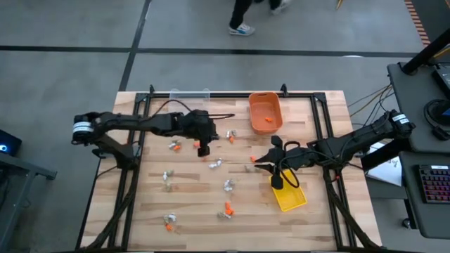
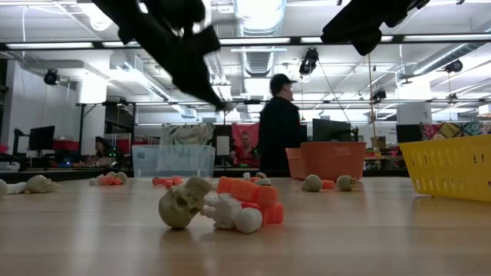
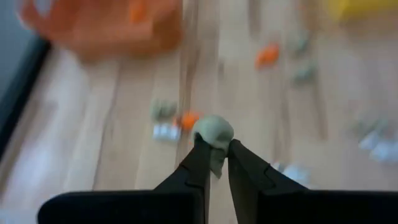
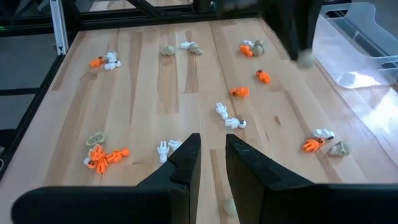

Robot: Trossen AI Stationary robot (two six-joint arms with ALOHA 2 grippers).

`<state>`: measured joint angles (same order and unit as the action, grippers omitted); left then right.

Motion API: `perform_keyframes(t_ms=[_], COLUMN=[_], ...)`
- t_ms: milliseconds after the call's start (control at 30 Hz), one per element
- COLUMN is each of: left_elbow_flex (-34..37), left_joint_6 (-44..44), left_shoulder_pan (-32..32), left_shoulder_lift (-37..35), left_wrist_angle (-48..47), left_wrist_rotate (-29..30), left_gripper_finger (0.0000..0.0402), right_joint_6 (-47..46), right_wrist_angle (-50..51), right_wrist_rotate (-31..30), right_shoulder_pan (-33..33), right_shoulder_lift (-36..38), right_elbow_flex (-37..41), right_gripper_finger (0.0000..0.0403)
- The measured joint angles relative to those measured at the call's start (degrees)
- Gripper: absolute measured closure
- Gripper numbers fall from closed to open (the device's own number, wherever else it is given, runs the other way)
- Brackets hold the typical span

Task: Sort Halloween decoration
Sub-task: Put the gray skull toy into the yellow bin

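Wooden table (image 1: 190, 204): left pincer (image 3: 213, 151) pinches grey-green trinket (image 3: 213, 132).

The floor (image 1: 70, 63) around the wooden table (image 1: 190, 211) is grey concrete with dark lines across it. Behind the table a person in dark clothes and a cap (image 2: 279, 126) stands in a big open workshop. Long ceiling lights (image 2: 257, 40) shine under a white ceiling with pipes. A desk with a keyboard (image 1: 434, 188) is at one side, and a monitor (image 2: 40, 138) stands far back near other seated people (image 2: 100, 149).
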<state>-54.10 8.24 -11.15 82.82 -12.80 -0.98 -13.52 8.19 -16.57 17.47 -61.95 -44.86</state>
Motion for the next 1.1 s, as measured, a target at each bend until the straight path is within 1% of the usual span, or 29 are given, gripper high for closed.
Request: perform_keyframes(t_ms=[167,267,333,433,500,600,700,800,967,1100], left_elbow_flex=[2.4,3.9,5.2,6.4,6.4,5.5,4.0,1.9,-4.9,-10.9], left_joint_6=[-5.0,-7.2,-8.0,-8.8,-8.9,-8.8,-8.8,-8.8,-9.3,-9.3], left_shoulder_pan=[4.0,6.8,8.8,11.8,13.8,16.2,17.6,18.2,19.1,19.5], left_shoulder_lift=[-4.1,-4.4,-3.6,-1.1,1.4,6.2,10.8,14.7,22.4,28.2], left_wrist_angle=[11.5,20.5,28.3,38.6,44.3,52.4,56.6,57.1,57.5,56.9], left_wrist_rotate=[0.0,0.0,0.0,0.0,0.0,0.2,0.3,0.5,0.5,0.5], left_gripper_finger=[0.0383,0.0383,0.0385,0.0388,0.0389,0.0389,0.0389,0.0389,0.0389,0.0389], right_joint_6=[-0.1,-0.1,-0.1,0.4,1.2,3.1,5.7,7.4,9.6,9.8], right_wrist_angle=[-0.2,-0.2,0.2,0.3,0.4,0.6,1.0,1.5,1.5,1.4], right_wrist_rotate=[0.0,0.1,0.7,5.0,9.1,12.8,14.0,14.1,14.0,13.8], right_shoulder_pan=[0.0,0.0,0.0,0.4,1.0,2.5,4.8,7.4,11.2,12.6], right_shoulder_lift=[0.0,0.0,0.4,1.0,1.6,3.0,4.9,6.9,9.6,10.1], right_elbow_flex=[0.0,0.0,-0.1,-1.4,-2.6,-4.1,-5.5,-6.6,-6.6,-6.5], right_gripper_finger=[0.0337,0.0337,0.0337,0.0337,0.0337,0.0337,0.0337,0.0337,0.0337,0.0337])
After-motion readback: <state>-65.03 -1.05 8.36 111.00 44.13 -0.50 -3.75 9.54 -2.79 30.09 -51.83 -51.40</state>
